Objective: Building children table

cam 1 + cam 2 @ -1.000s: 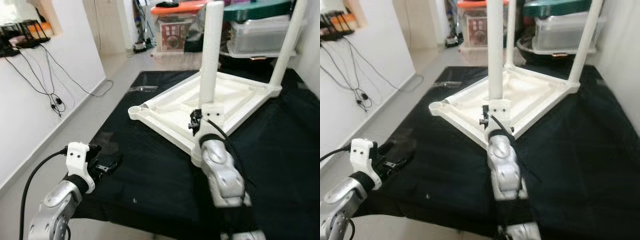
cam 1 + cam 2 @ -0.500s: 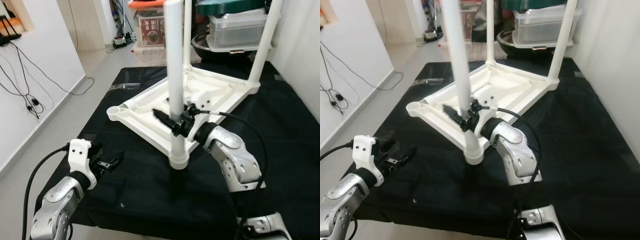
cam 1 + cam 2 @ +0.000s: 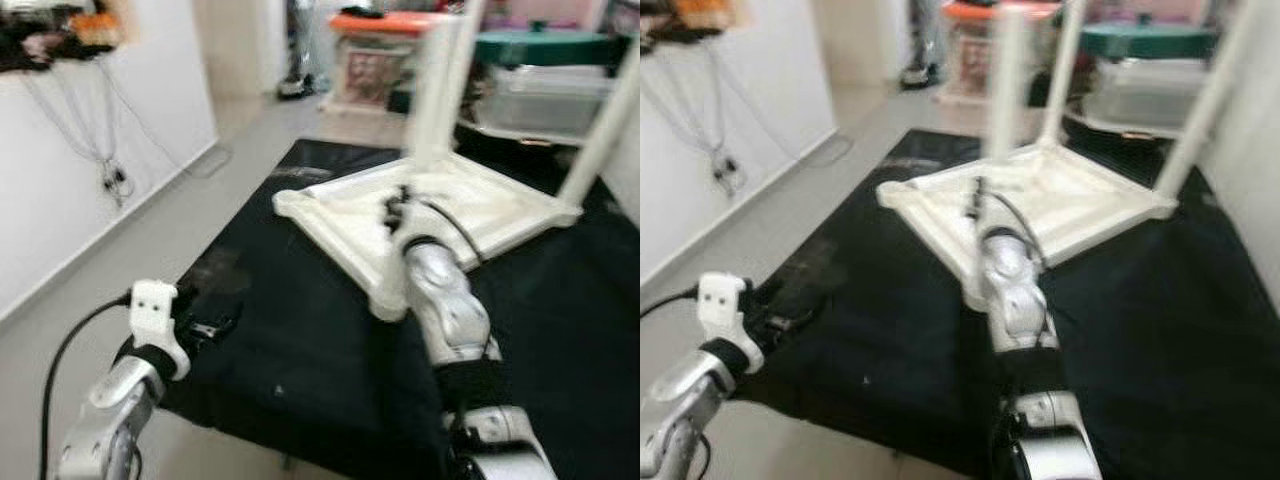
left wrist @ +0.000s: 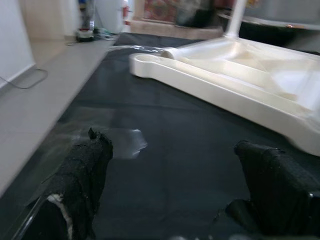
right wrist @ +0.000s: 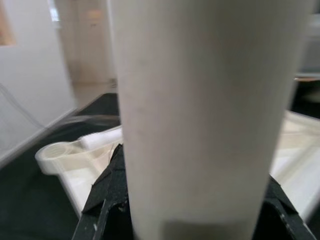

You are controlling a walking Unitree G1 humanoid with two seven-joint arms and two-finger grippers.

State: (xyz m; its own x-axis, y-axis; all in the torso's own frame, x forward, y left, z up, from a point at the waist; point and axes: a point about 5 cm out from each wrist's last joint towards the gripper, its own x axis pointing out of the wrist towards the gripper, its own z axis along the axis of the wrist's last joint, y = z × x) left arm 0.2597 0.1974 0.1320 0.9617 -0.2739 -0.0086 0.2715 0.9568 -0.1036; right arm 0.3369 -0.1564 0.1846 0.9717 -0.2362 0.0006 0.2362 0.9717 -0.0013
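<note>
Tabletop lies upside-down on black cloth; right hand grips leg, left hand open

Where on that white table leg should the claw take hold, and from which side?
Grip the white table leg on its smooth round shaft, low down near the upturned tabletop, coming in level from the robot's side, as the right claw does: the leg stands upright, so fingers close across it.

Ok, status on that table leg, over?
Right pincer shut on white leg, upright over upturned tabletop. Left pincer open, idle over black mat. Nothing in the way.
</note>
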